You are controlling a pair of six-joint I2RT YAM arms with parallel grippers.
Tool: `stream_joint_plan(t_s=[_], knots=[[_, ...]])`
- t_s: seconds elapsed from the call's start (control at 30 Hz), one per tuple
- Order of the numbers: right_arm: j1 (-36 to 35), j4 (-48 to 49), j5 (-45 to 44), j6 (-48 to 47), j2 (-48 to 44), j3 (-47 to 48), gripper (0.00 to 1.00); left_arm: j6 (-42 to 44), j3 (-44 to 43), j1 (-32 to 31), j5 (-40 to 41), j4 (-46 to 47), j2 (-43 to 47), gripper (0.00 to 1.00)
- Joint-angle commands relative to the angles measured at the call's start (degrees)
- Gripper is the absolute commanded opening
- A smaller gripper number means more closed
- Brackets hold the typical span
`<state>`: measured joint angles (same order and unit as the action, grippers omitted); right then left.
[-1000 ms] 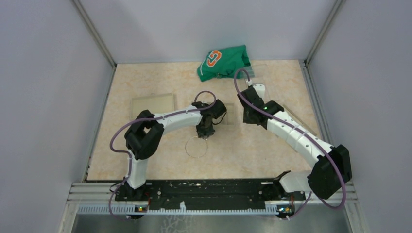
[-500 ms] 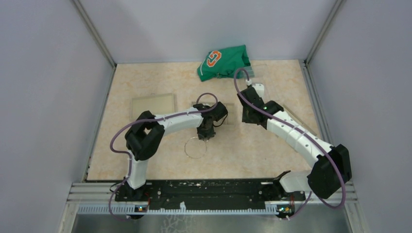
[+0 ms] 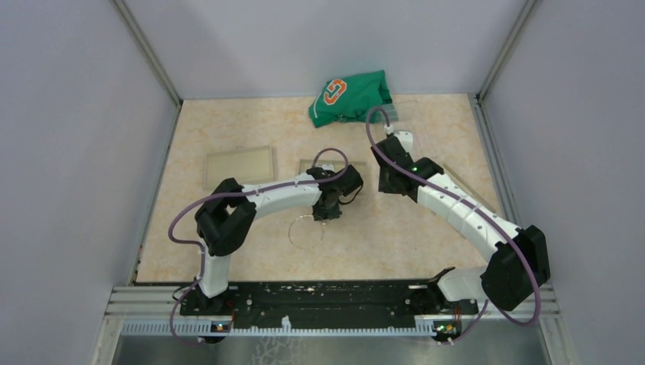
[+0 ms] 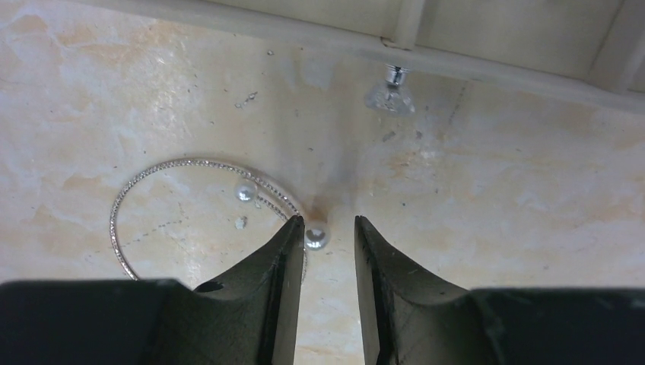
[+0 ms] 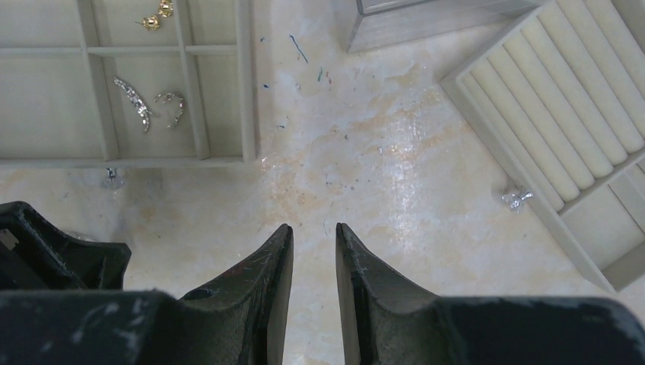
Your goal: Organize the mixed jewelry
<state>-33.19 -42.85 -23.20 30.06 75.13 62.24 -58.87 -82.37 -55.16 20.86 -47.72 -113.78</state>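
The jewelry lies on the beige table. A thin sparkly silver hoop (image 4: 190, 205) (image 3: 306, 232) has a small pearl (image 4: 244, 192) inside it. A second pearl (image 4: 315, 239) sits between my left gripper's jaws, close against the left fingertip. A crystal stud (image 4: 389, 95) lies by the compartment box's edge (image 4: 426, 57). My left gripper (image 4: 328, 222) (image 3: 325, 215) is open, low over the table. My right gripper (image 5: 313, 228) (image 3: 384, 185) is open and empty above bare table. The box (image 5: 247, 91) holds gold earrings (image 5: 156, 15) and silver pieces (image 5: 135, 103).
A padded ring tray (image 5: 563, 114) lies to the right, with a small crystal piece (image 5: 517, 199) beside it. The green cloth with orange logo (image 3: 350, 97) is at the back. A flat tray (image 3: 239, 166) lies at the left. My left arm (image 5: 53, 251) is close to my right gripper.
My left gripper has shifted a little to the right, along the hoop's top edge. The right arm has not moved.
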Motion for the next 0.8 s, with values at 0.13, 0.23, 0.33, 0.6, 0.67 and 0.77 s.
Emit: stream_joint_plan(t_s=[0.13, 0.23, 0.33, 0.6, 0.67, 0.77], knots=[[0.32, 1.57, 0.09, 0.36, -0.40, 0.59, 0.28, -0.35, 1.13, -0.92, 0.95, 1.18, 2.66, 0.40], [0.35, 1.58, 0.09, 0.43, -0.83, 0.19, 0.28, -0.95, 1.95, -0.87, 0.03, 1.32, 2.28, 0.40], [0.37, 1.51, 0.17, 0.53, -1.12, -0.09, 0.28, -2.18, 2.59, -0.92, -0.16, 0.77, 1.95, 0.38], [0.34, 1.54, 0.06, 0.53, -1.58, -0.39, 0.28, -2.42, 4.14, -0.92, -1.10, 1.59, 1.68, 0.34], [0.35, 1.51, 0.17, 0.61, -1.42, -0.35, 0.28, -2.27, 4.10, -0.92, -1.02, 1.65, 1.48, 0.34], [0.36, 1.63, 0.17, 0.63, -1.39, -0.34, 0.27, -1.80, 4.06, -0.92, -1.19, 1.71, 1.00, 0.32]])
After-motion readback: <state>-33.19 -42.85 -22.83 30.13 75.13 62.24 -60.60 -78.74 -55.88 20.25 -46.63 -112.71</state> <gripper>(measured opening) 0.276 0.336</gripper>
